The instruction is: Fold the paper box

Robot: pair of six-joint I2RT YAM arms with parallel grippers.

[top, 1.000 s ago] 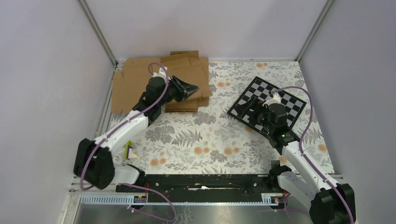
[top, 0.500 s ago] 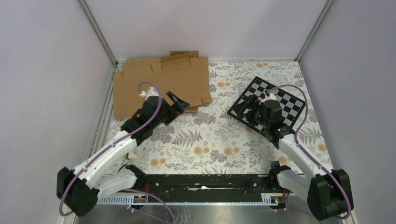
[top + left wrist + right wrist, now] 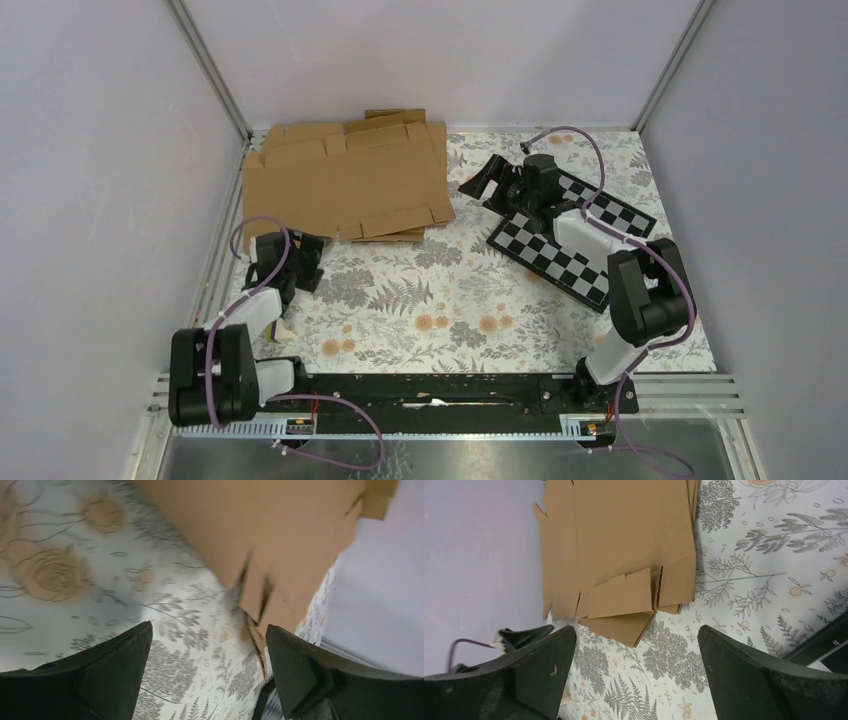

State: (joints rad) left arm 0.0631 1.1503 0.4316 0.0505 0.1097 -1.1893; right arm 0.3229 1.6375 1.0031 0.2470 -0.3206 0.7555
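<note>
Top external view: near the desk's (image 3: 450, 300) left edge, the left gripper (image 3: 300, 258) gapes wide and empty, just short of the paper box (image 3: 345, 180). On the right a checkerboard (image 3: 560, 255) lies slanted. Past its far-left corner the right gripper (image 3: 487, 180) spreads fully, holding nothing. The box lies unfolded in the far-left corner, atop another cardboard sheet (image 3: 395, 117).

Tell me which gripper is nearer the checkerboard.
Right. The right gripper hangs past the checkerboard's far-left edge; the left gripper sits across the table, beside the paper box.
</note>
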